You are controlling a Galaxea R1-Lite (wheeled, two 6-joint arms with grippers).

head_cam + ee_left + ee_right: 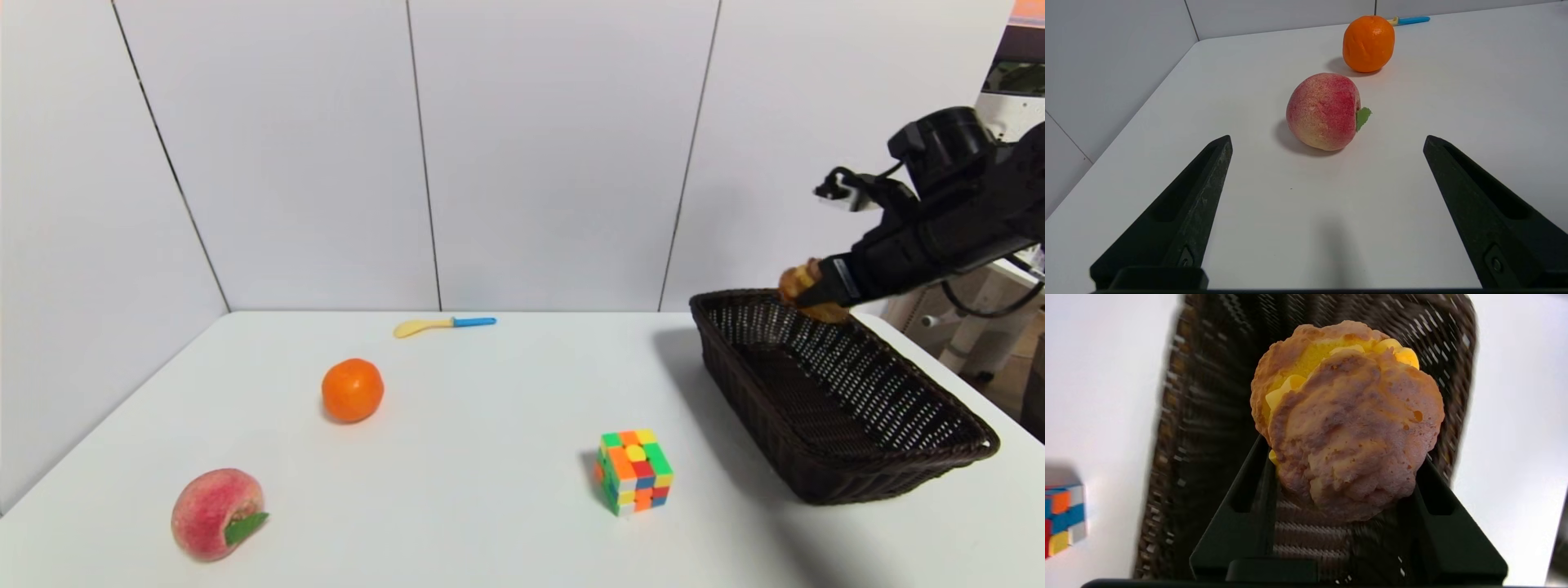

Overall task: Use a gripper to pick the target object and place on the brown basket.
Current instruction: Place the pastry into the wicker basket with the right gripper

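My right gripper (808, 296) is shut on the golden-brown cream-puff pastry (798, 282) and holds it in the air above the far end of the dark brown wicker basket (898, 457). In the right wrist view the pastry (1347, 416) with yellow filling sits clamped between the two black fingers (1249, 498), with the basket's woven inside (1216, 396) below it. My left gripper (1327, 141) is open and empty, low over the table near the front left, facing the peach; it is out of the head view.
A pink-red peach (216, 513) with a green leaf lies front left, also in the left wrist view (1323, 111). An orange (352, 389) sits behind it. A yellow and blue spoon (443, 325) lies at the back. A colourful puzzle cube (635, 471) stands left of the basket.
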